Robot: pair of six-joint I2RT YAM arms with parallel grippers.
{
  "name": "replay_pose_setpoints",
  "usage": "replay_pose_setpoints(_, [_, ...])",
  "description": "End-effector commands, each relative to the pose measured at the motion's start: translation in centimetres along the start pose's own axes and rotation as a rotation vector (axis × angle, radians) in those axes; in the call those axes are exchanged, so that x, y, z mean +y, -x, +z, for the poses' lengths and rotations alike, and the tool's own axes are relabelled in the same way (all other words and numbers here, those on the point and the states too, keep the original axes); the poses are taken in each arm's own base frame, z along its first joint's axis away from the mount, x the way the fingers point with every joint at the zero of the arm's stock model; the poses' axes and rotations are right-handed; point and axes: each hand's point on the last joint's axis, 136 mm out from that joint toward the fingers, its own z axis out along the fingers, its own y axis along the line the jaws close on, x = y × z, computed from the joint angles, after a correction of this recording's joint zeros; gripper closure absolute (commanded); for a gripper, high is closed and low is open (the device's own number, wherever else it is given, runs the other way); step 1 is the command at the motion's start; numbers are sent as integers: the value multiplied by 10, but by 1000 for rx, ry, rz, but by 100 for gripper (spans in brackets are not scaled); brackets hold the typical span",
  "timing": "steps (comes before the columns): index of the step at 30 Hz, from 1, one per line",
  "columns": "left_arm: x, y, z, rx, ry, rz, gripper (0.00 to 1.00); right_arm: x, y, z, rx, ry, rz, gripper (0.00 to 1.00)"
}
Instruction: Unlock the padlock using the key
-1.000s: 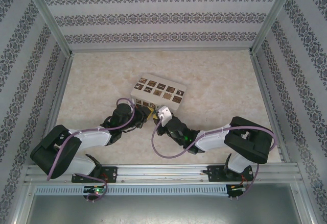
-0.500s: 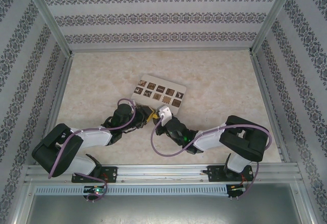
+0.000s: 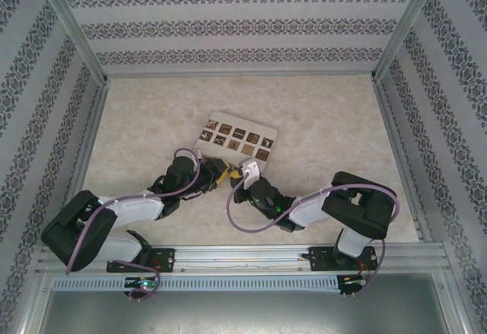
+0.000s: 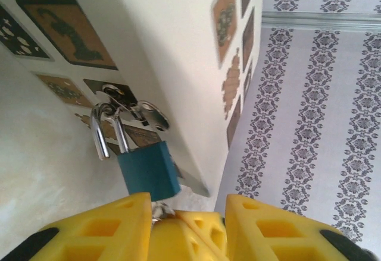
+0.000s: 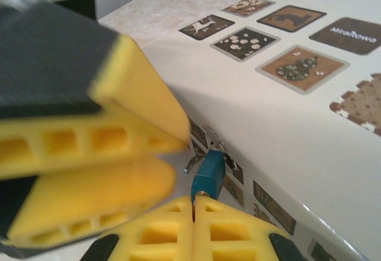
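Loosening left claw (image 4: 187, 204): shut a second ago, now part-open, holding nothing, so padlock (image 4: 147, 169) body let go. Padlock hangs from clasp (image 4: 128, 103) on box (image 4: 172, 47) side, just ahead of left fingertips (image 4: 134, 210); whether shackle sprung, cannot tell. Right claw (image 5: 194, 204) pinched shut under padlock, apparently on key (image 4: 158, 211).

Matt blue padlock (image 4: 147, 169), shiny metal shackle (image 4: 99, 136), smooth cream box (image 4: 172, 53)

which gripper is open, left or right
The left gripper: its yellow fingers stand apart just below the padlock, while the right gripper has its fingers pressed together.
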Motion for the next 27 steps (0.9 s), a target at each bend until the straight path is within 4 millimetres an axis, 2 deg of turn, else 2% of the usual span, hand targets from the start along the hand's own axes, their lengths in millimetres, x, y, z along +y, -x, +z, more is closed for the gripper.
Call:
replay_pose_setpoints(1, [2, 1, -11, -32, 55, 110, 61, -2, 4, -9, -25, 3, 108, 100])
replay_pose_setpoints(9, [-5, 19, -57, -145, 208, 331, 57, -12, 1, -26, -4, -13, 279, 100])
replay_pose_setpoints(10, [-7, 22, -63, -164, 218, 352, 56, -18, -8, -31, 17, -29, 297, 100])
replay_pose_setpoints(14, [-14, 28, -79, -213, 235, 405, 56, -26, -11, -40, 25, -41, 375, 100])
replay_pose_setpoints(22, [-20, 29, -80, -211, 239, 437, 56, -44, -25, -55, 88, -73, 533, 100])
replay_pose_setpoints(27, [-24, 28, -76, -200, 233, 447, 56, -44, -33, -59, 150, -49, 598, 100])
